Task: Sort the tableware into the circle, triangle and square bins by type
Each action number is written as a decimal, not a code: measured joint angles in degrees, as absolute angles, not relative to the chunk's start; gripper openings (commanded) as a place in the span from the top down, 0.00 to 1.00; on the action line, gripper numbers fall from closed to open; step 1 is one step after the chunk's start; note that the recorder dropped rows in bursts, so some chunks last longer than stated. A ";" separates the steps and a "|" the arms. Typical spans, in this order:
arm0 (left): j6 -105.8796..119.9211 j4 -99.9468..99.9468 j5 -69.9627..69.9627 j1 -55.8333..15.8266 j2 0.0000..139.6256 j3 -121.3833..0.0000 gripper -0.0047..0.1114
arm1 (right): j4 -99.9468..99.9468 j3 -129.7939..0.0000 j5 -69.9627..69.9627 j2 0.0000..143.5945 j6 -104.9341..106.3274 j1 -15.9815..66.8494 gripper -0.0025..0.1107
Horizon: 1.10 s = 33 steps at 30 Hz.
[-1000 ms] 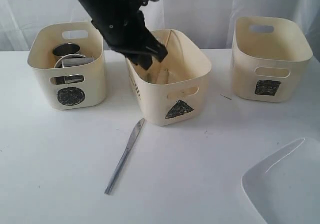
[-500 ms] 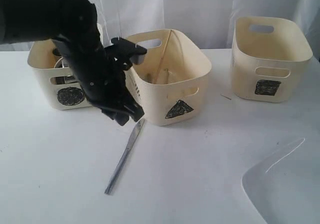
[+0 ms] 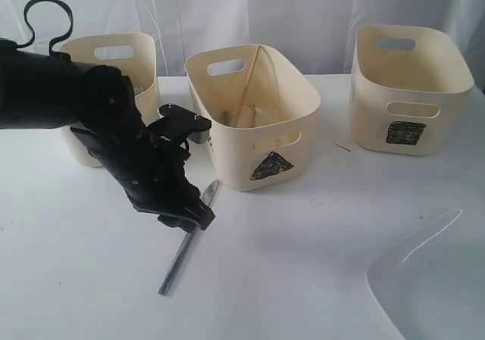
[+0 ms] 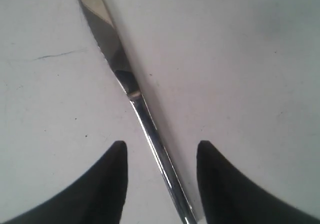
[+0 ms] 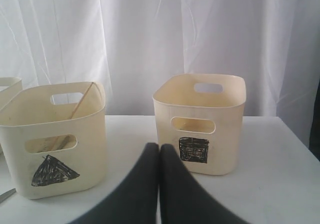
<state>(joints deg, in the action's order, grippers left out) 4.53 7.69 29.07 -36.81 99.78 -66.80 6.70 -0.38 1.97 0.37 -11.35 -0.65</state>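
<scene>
Wooden chopsticks (image 3: 248, 82) lean inside the triangle bin (image 3: 299, 105). Before it, the left gripper (image 4: 160, 151), jaws apart, hovers above the knife (image 4: 125, 79) on the bench (image 3: 318, 264). The right gripper (image 5: 159, 147) has its jaws together.

I see a white table (image 3: 303, 279) in front of me. It is flat and wide. Behind it hangs a white curtain (image 3: 303, 14) with long soft folds going up and down. It covers the whole back. A tiny thin bit (image 3: 342, 147) lies on the table, toward the right in the exterior view. I cannot tell what it is. Some small dark specks (image 3: 311, 201) sit near the middle. In my left wrist view, the table top has a thin grey line (image 4: 55, 56), like a scratch.
</scene>
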 measured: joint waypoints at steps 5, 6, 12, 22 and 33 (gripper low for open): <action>3.46 7.72 27.18 -36.81 100.28 -65.88 0.49 | 6.70 -0.38 1.97 0.37 -11.35 -0.65 0.98; 3.30 7.86 26.82 -36.81 100.50 -65.88 0.49 | 6.70 -0.38 1.97 0.37 -11.35 -0.65 0.98; 1.74 7.86 26.43 -36.81 102.65 -65.88 0.49 | 6.70 -0.38 1.97 0.37 -11.97 -0.65 0.98; 0.90 7.86 26.57 -36.81 104.95 -65.88 0.49 | 6.70 -0.38 1.97 0.37 -12.77 -0.65 0.98; -1.81 7.86 29.08 -36.81 108.44 -66.26 0.49 | 6.70 -0.38 1.97 0.37 -12.77 -0.65 0.98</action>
<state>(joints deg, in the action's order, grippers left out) -1.81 7.86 29.08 -36.81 108.44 -66.26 6.70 -0.38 1.97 0.37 -12.77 -0.65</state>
